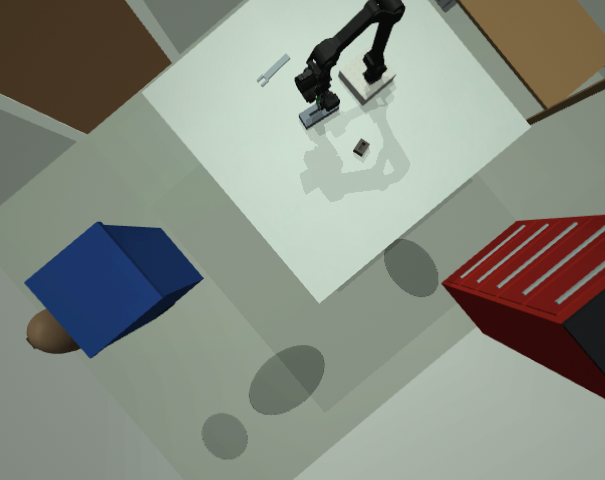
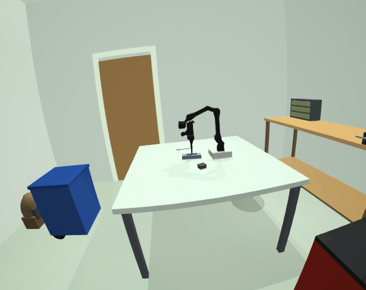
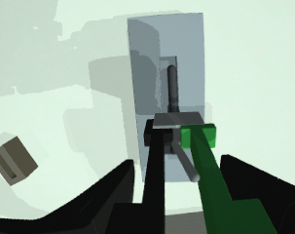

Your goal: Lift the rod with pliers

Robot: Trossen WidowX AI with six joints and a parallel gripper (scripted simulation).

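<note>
Brown block (image 1: 363, 144) (image 2: 201, 167) (image 3: 20, 158) sits well apart.

Bright, pale light – arm's shadow (image 1: 333, 180) soft on tabletop (image 1: 250, 170) (image 2: 176, 190) | straight edges bowed – exterior view

A pale wrench (image 1: 273, 70) (image 2: 184, 148) lies flat on the tabletop — its forked end pointing away from the wooden shelf unit (image 1: 540, 46) (image 2: 320, 126), which bears a dark drawer cabinet (image 2: 315, 109) with olive fronts. A blue lidded bin (image 1: 93, 289) (image 2: 52, 206) stands in front of a brown rounded object (image 1: 51, 333) (image 2: 28, 206) — partly hidden — while a red chest (image 1: 475, 304) (image 2: 313, 268) with a black top stands near the table's opposite side, and a brown door (image 1: 69, 56) (image 2: 128, 115) sits in a pale frame.
</note>
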